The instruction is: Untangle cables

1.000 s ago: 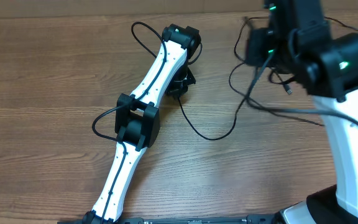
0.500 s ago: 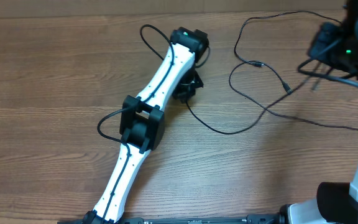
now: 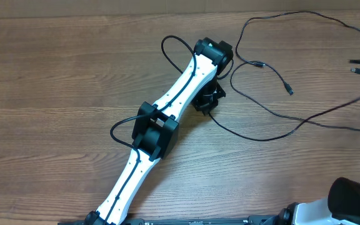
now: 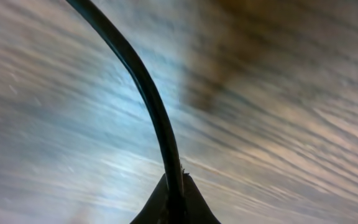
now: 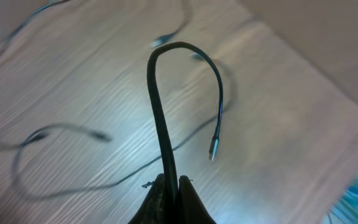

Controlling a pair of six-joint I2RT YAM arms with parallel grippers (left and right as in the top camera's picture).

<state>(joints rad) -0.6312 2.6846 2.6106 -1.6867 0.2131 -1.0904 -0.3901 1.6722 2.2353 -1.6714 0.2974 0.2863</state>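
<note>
a: from above first. whereabouts of the cables (image 3: 259,64)?

b: spread loose over the right half of the wooden table (image 3: 55,94). one long strand (image 3: 258,139) running from under the left gripper (image 3: 208,100) in a shallow sag toward the right edge. another looping near the far edge, ending in a small plug (image 3: 289,92) flat on the wood, apart from the long strand.

a: and the arms?

b: left arm (image 3: 180,90) stretched diagonally from the near edge to mid-table, wrist bent down, tip low over the wood. cannot tell from up here whether pinched or parted. on the other side, only the right arm's base (image 3: 355,200) in the near right corner and a dark blur at the right edge.

a: left wrist view, then?

b: shows the left gripper (image 4: 176,199) pinched together on one black cable (image 4: 151,99), fingers pressed tight with it between them. rises from the fingertips and bends off to the upper left over blurred wood grain.

a: right wrist view?

b: shows the right gripper (image 5: 168,186) likewise closed, clamping a black cord (image 5: 157,112). climbs straight up from the fingers, arches over, then hangs down on the right with a silver-tipped plug (image 5: 213,152) dangling free above the table. below and to the left, blurred, more strands (image 5: 42,134) lying on the wood.
</note>
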